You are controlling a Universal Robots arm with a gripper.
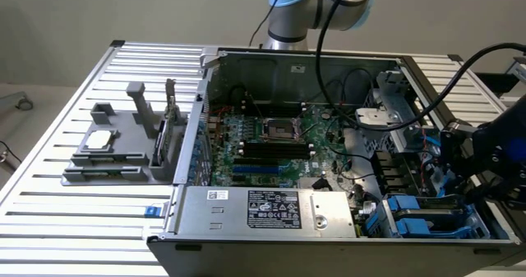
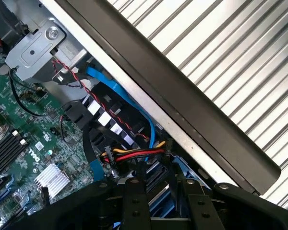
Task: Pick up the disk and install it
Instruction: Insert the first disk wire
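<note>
Disk (image 1: 411, 224), blue-framed, lies in case (image 1: 329, 255) corner, exterior view's right. We find fingers (image 2: 134, 206) just above it; grip state, we cannot tell.

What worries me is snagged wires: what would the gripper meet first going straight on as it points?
Probably the blue drive carriers just ahead of the gripper; the red-and-yellow wires lie close beside that line, depth unclear.

On your slatted aluminium table (image 1: 74, 228): grey plastic fixture block (image 1: 115, 160) at the exterior view's left, open steel computer case (image 1: 287, 64) just beside it. In the case — green motherboard (image 1: 271, 138) behind, silver power-supply box (image 1: 263, 209) in front; black gripper (image 2: 165, 211) over the side at the exterior view's right.
</note>
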